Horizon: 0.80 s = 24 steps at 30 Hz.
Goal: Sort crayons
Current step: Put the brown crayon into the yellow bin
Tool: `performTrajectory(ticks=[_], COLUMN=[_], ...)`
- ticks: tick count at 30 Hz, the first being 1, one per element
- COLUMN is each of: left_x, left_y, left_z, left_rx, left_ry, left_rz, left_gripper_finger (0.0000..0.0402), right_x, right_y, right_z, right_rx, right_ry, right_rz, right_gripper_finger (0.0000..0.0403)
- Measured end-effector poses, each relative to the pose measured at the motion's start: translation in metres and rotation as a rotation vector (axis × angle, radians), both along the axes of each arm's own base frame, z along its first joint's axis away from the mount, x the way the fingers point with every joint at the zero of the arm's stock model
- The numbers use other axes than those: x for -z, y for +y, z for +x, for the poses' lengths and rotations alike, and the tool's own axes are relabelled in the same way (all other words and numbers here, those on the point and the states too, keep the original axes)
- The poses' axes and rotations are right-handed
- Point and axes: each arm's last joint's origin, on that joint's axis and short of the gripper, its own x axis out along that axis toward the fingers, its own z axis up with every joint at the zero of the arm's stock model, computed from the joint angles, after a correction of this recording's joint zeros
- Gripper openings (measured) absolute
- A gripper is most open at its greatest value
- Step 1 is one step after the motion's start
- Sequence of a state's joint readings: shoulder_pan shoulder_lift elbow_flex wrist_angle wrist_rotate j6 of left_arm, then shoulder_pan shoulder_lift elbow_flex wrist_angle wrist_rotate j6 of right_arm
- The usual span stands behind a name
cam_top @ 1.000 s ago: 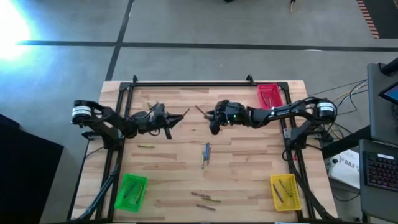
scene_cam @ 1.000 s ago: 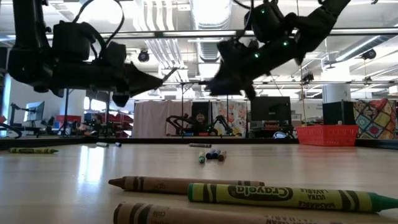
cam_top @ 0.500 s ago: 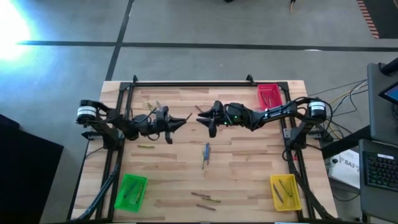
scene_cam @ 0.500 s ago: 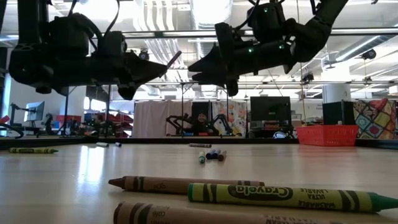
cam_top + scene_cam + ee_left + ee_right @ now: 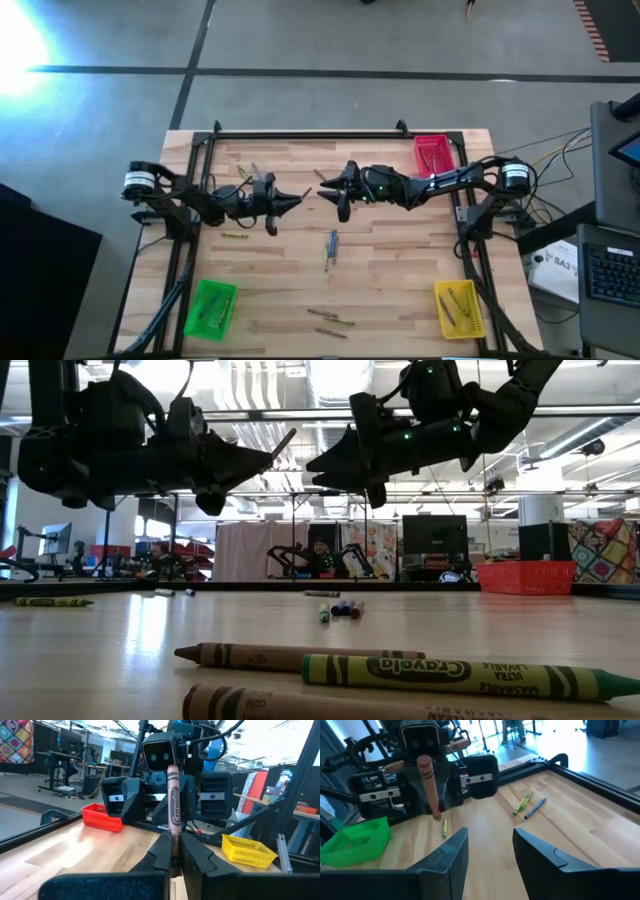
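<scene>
The two arms have drawn together above the middle of the table (image 5: pixel 400 250), and this looks like a handover. The left gripper (image 5: pixel 297 196) is closed on a brown crayon (image 5: pixel 173 800), held up off the wood and pointing at the right gripper (image 5: pixel 328 190), whose fingers are partly open and empty just short of it. A second ago the right gripper hung lower and farther back; since half a second ago the gap has barely narrowed. Other crayons (image 5: pixel 330 247) lie unsorted on the table.

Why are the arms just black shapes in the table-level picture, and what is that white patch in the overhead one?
Low view: bright ceiling lights behind silhouette both arms. High view: the patch is glare on the floor, upper left, beyond the table.
</scene>
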State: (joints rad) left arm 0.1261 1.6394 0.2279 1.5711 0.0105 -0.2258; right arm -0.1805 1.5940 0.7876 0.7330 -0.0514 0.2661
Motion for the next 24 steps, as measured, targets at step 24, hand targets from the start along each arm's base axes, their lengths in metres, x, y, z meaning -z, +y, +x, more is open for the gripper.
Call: performTrajectory(ticks=[24], left_x=[-0.002], left_y=[-0.003], left_z=[0.006], left_rx=[0.022], left_ry=[0.002], left_rz=[0.009], left_gripper_finger=[0.0001], right_x=[-0.003], right_y=[0.020], right_z=[0.016], right_rx=[-0.172], right_ry=[-0.187], right_rz=[-0.098], right_gripper_finger=[0.0151])
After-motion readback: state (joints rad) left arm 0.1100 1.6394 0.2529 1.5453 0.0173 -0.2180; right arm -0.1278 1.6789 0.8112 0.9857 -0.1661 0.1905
